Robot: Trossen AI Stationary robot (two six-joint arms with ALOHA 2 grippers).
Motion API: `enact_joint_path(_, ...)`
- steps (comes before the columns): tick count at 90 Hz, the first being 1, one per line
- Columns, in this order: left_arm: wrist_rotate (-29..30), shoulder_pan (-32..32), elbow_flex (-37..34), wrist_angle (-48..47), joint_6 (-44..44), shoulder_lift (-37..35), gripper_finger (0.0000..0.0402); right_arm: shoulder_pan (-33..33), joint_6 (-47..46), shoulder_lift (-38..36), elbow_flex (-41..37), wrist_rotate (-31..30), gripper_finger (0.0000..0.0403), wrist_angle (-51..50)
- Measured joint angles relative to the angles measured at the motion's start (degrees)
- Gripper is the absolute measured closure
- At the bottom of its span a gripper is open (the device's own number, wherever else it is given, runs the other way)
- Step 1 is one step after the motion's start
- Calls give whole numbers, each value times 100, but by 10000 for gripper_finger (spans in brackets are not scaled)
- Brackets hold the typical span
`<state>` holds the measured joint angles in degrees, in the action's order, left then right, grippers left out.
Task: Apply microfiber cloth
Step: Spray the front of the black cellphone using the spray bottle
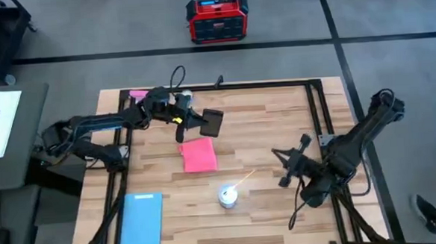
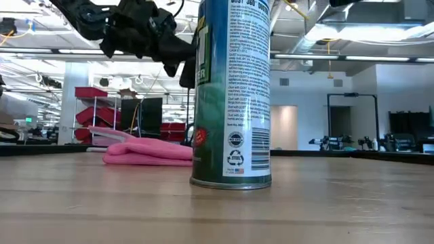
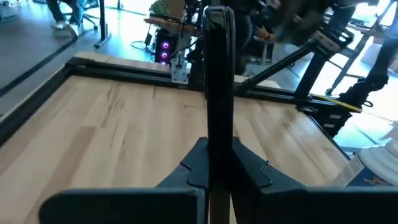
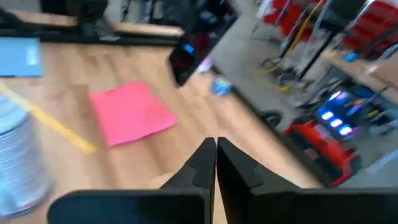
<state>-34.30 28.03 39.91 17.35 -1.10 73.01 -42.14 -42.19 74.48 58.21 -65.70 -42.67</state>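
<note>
The microfiber cloth [image 1: 199, 154] lay flat on the wooden surface [image 1: 278, 126], a soft pink rectangle that looked light and limp. I judged it would sag and fold when lifted, so a pinch at one edge or corner seemed the sensible hold, with the weave giving grip enough.

The left jaws [image 1: 196, 121] were clamped on a black phone [image 1: 212, 123], held on edge above the boards, and the cloth sat just beneath and a little nearer than them, apart from the phone. The right jaws [image 1: 288, 168] were pressed together on nothing, off to the cloth's far side beyond the spray can [image 1: 228, 196], well clear of it.
</note>
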Motion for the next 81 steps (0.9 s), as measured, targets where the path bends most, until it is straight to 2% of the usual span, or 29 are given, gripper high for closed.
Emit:
enact_joint_path(28, 107, -11, -82, 39, 91, 4, 391, -1, 1161, 458, -141, 1810, 403, 3396)
enact_joint_path(39, 105, -11, -82, 36, 155, 4, 391, 48, 1245, 736, -141, 2312, 403, 4351)
enact_joint_path(58, 99, -11, -82, 39, 188, 4, 391, 269, 1199, 1256, -141, 2646, 403, 5249)
enact_joint_path(81, 89, -11, -82, 102, 81, 7, 391, 624, 1082, 1675, 59, 2830, 403, 5309)
